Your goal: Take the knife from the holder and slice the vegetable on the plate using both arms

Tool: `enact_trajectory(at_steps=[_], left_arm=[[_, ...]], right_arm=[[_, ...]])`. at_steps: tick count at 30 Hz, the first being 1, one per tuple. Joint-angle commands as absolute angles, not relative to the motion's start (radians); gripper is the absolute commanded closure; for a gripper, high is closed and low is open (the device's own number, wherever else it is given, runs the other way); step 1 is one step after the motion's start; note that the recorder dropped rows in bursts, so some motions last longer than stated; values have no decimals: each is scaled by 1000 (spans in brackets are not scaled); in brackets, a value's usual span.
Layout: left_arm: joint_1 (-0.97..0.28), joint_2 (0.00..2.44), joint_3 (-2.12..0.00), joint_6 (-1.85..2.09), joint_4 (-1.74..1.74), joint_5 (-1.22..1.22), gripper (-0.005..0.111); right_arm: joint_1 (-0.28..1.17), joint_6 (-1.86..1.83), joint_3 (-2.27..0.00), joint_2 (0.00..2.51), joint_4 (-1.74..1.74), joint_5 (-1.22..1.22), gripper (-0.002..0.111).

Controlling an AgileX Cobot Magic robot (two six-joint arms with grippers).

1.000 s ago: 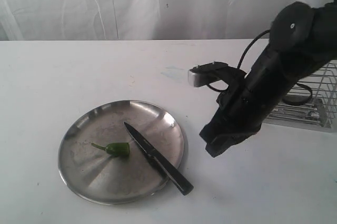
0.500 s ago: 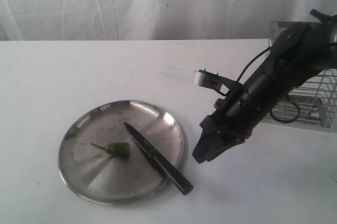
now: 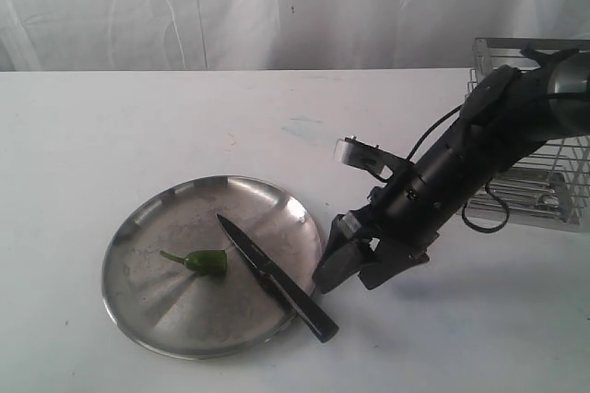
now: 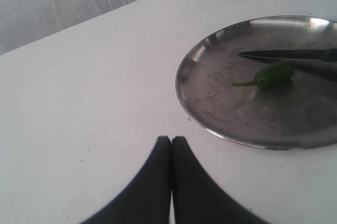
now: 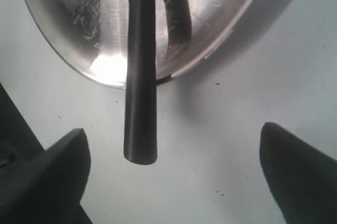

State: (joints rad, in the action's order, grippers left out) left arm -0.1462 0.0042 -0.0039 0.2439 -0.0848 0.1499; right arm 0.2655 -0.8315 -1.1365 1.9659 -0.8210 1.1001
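Observation:
The knife (image 3: 275, 278) lies across the plate (image 3: 166, 319), blade on the steel, black handle (image 5: 140, 103) sticking out over the rim onto the table. A small green vegetable (image 3: 205, 261) rests on the plate left of the blade (image 4: 287, 54), also seen in the left wrist view (image 4: 271, 75). My right gripper (image 3: 346, 268) hovers open just right of the handle end, its fingers (image 5: 66, 155) spread wide with the handle in view between them. My left gripper (image 4: 171, 140) is shut and empty over bare table beside the plate (image 4: 210, 129). The holder (image 3: 544, 162) stands at the far right behind the right arm.
White tabletop all round, with a white curtain behind. A small silver camera bracket (image 3: 355, 150) sticks up from the right arm. The left arm is out of the exterior view.
The right arm has swung down and left from near the holder toward the knife handle, and its gripper has opened from shut. The knife, vegetable and plate have not moved.

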Motion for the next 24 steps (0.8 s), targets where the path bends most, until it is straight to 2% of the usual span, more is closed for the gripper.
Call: enact_trajectory(at_steps=[1,13,24], left_arm=[[-152,0,0,241,-95,149,107],[-152,0,0,241,-95,149,107],[-152,0,0,241,-95,149,107]], right_arm=[[260,-837,-1137,2010,-896,1149,27],[265,-878,-1137,2056,-912,1149,27],[354,-923,-1137,2086,-910,1123,27]])
